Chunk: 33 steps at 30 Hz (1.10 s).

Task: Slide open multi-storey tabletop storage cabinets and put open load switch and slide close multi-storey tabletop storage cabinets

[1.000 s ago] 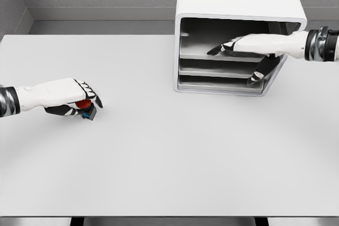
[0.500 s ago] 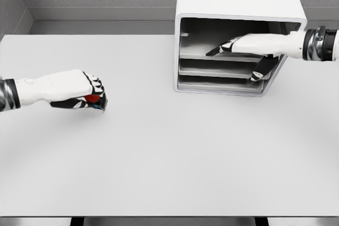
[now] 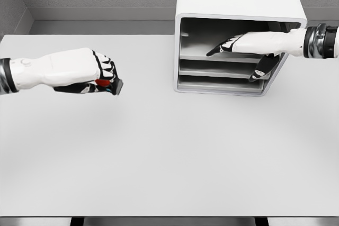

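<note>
- Above the white table (image 3: 159, 152), left of centre, I carry the small red-and-black load switch (image 3: 107, 84), well apart from the white open-fronted storage cabinet (image 3: 238, 3).
- My left hand (image 3: 85, 71) is clenched around the switch.
- Best keep lifting while moving right towards a grey shelf (image 3: 212, 56).
- My right hand (image 3: 249, 51) reaches into the cabinet, fingers extended, thumb lower; contact unclear.

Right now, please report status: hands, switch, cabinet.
Left hand shut on load switch, above table. Right hand open, fingers inside cabinet front. Path to cabinet looks clear.
</note>
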Each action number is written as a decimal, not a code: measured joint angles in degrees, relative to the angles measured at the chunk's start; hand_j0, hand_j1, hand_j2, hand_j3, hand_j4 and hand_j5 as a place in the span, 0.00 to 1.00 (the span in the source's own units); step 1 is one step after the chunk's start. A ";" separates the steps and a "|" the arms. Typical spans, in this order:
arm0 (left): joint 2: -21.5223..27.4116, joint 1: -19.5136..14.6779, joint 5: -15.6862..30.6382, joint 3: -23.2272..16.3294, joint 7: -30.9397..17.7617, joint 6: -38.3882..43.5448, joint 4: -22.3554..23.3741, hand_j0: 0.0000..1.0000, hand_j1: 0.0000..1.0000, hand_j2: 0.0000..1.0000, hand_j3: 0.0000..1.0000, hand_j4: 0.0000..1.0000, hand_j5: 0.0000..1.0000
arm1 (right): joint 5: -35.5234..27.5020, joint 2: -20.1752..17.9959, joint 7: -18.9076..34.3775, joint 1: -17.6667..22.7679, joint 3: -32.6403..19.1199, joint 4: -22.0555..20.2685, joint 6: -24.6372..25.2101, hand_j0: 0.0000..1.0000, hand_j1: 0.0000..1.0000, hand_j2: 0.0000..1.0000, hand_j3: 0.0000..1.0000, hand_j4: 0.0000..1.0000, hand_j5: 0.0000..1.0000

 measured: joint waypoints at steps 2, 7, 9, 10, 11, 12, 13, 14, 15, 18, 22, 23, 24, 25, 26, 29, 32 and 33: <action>-0.13 -0.70 0.53 -0.02 0.01 0.00 -0.21 0.42 0.42 0.42 0.42 0.42 0.42 | -0.16 0.04 0.12 -0.09 0.08 0.22 -0.37 1.00 1.00 1.00 1.00 1.00 1.00; -0.25 -2.28 2.16 0.00 0.01 0.03 -0.62 0.42 0.42 0.42 0.42 0.42 0.42 | -1.66 0.37 0.18 -0.09 0.15 1.61 -2.71 1.00 1.00 1.00 1.00 1.00 1.00; -0.30 -2.64 2.56 0.00 0.00 0.03 -0.67 0.42 0.42 0.42 0.42 0.42 0.42 | -2.24 0.44 0.05 0.00 0.14 1.91 -3.16 1.00 1.00 1.00 1.00 1.00 1.00; -0.33 -2.72 2.82 0.02 0.00 0.03 -0.69 0.42 0.42 0.42 0.42 0.42 0.42 | -2.65 0.45 0.07 0.00 0.18 2.00 -3.21 1.00 1.00 1.00 1.00 1.00 1.00; -0.38 -3.16 3.02 0.02 0.00 0.03 -0.70 0.42 0.42 0.42 0.42 0.42 0.42 | -2.79 0.46 -0.18 0.09 0.16 2.05 -3.34 1.00 1.00 1.00 1.00 1.00 1.00; -0.46 -3.25 3.19 -0.02 0.00 0.03 -0.69 0.42 0.42 0.42 0.42 0.42 0.42 | -2.11 0.52 -0.43 0.26 0.22 2.39 -2.55 1.00 1.00 1.00 1.00 1.00 1.00; -0.53 -3.43 3.30 -0.02 0.00 0.02 -0.69 0.42 0.42 0.42 0.42 0.42 0.42 | -2.70 0.53 -0.41 0.26 0.25 2.38 -2.48 1.00 1.00 1.00 1.00 1.00 1.00; -0.71 -3.43 3.36 -0.03 -0.01 0.01 -0.66 0.42 0.42 0.42 0.42 0.42 0.42 | -3.06 0.53 -0.74 0.44 0.17 2.37 -2.45 1.00 1.00 1.00 1.00 1.00 1.00; -1.03 -3.43 3.40 -0.06 -0.01 0.01 -0.63 0.42 0.42 0.42 0.42 0.42 0.42 | -3.39 0.55 -0.87 0.52 0.21 2.41 -1.99 1.00 1.00 1.00 1.00 1.00 1.00; -2.24 -3.78 3.45 -0.11 -0.01 0.00 -0.59 0.42 0.42 0.42 0.42 0.42 0.42 | -1.89 0.51 -0.93 0.53 0.65 2.48 -0.84 1.00 1.00 1.00 1.00 1.00 1.00; -4.06 -5.10 3.55 -0.44 0.00 0.01 -0.51 0.42 0.42 0.42 0.42 0.42 0.42 | 0.99 0.21 -0.72 0.44 1.03 1.03 0.81 1.00 1.00 1.00 1.00 1.00 1.00; -4.39 -5.54 3.54 -0.89 0.02 0.02 -0.48 0.42 0.42 0.42 0.42 0.42 0.42 | 1.37 0.09 -0.73 0.44 0.97 0.49 1.15 1.00 1.00 1.00 1.00 1.00 1.00; -4.67 -5.62 3.51 -1.28 0.00 0.01 -0.47 0.42 0.42 0.42 0.42 0.42 0.42 | 1.77 -0.03 -0.75 0.44 0.92 -0.02 1.43 1.00 1.00 1.00 1.00 1.00 1.00; -5.14 -5.71 3.47 -1.58 0.00 0.01 -0.43 0.42 0.42 0.42 0.42 0.42 0.42 | 2.13 -0.16 -0.76 0.44 0.84 -0.60 1.68 1.00 1.00 1.00 1.00 1.00 1.00; -5.60 -6.42 3.49 -1.94 0.00 0.03 -0.36 0.42 0.42 0.42 0.42 0.42 0.42 | 2.29 -0.32 -0.76 0.52 0.73 -1.18 1.94 1.00 1.00 1.00 1.00 1.00 1.00; -6.64 -7.64 3.41 -3.18 -0.05 0.07 -0.05 0.42 0.42 0.42 0.42 0.42 0.42 | 2.58 -1.07 -0.70 0.52 0.56 -3.22 1.99 1.00 1.00 1.00 1.00 1.00 1.00; -7.34 -8.79 3.39 -4.56 -0.43 1.38 0.24 0.42 0.42 0.42 0.42 0.42 0.42 | 1.36 -2.01 -0.68 1.05 0.34 -5.87 2.19 1.00 1.00 1.00 1.00 1.00 1.00; -7.57 -8.79 3.32 -4.89 -0.56 1.65 0.46 0.42 0.42 0.42 0.42 0.42 0.42 | 0.77 -2.30 -0.69 1.14 0.19 -6.59 2.38 1.00 1.00 1.00 1.00 1.00 1.00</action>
